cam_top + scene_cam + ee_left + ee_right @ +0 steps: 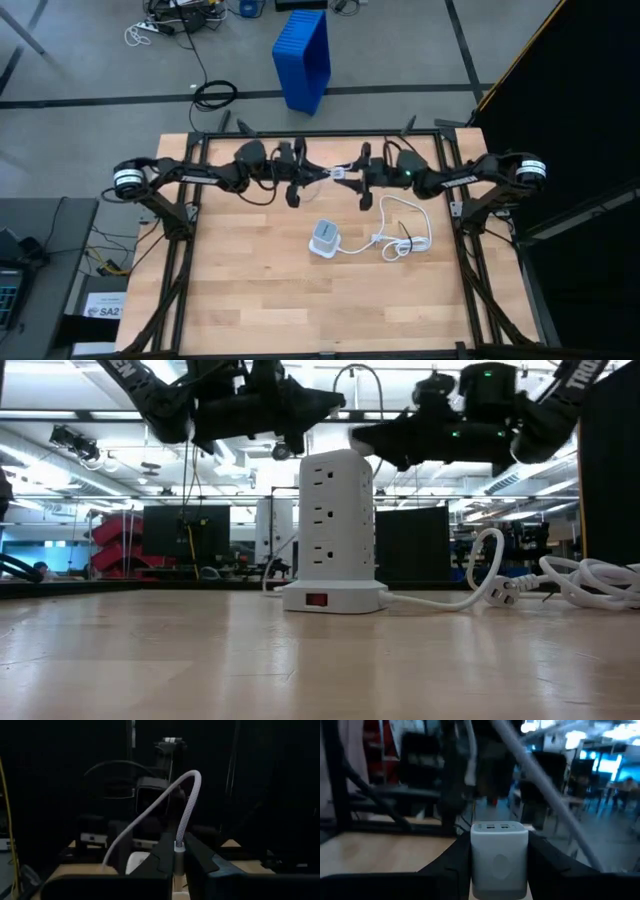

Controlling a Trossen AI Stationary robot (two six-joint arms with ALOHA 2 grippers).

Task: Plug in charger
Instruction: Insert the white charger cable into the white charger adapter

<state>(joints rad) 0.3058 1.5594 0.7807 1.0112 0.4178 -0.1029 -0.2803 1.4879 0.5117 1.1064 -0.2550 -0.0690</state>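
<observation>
The charger (499,854), a pale grey-white brick with two ports on its top face, sits in my right gripper (499,870). My left gripper (178,865) is shut on a thin white braided cable (189,802). Both grippers meet in the air over the table's far middle, left gripper (322,172) facing right gripper (348,176), with the charger (340,172) between them. A white tower power strip (324,238) stands on its base on the table, nearer than the grippers and below them (335,520). My left gripper pinches the cable's plug end (179,848) between its two fingers, the plug standing across them and pointing down. The cable is lifted clear; it arches up and back, then drops out of sight behind one finger (145,870). My right gripper pinches the charger by its two side walls (474,855), one finger on each. The fingers lie level, and the port face (497,826) points up. The brick is lifted clear of the table.
The power strip's thick white cord (400,232) lies looped on the table to the right of the tower, its plug (500,590) resting on the wood. Bare wood lies left of and nearer than the tower. A blue crate (303,58) stands on the floor beyond the far edge.
</observation>
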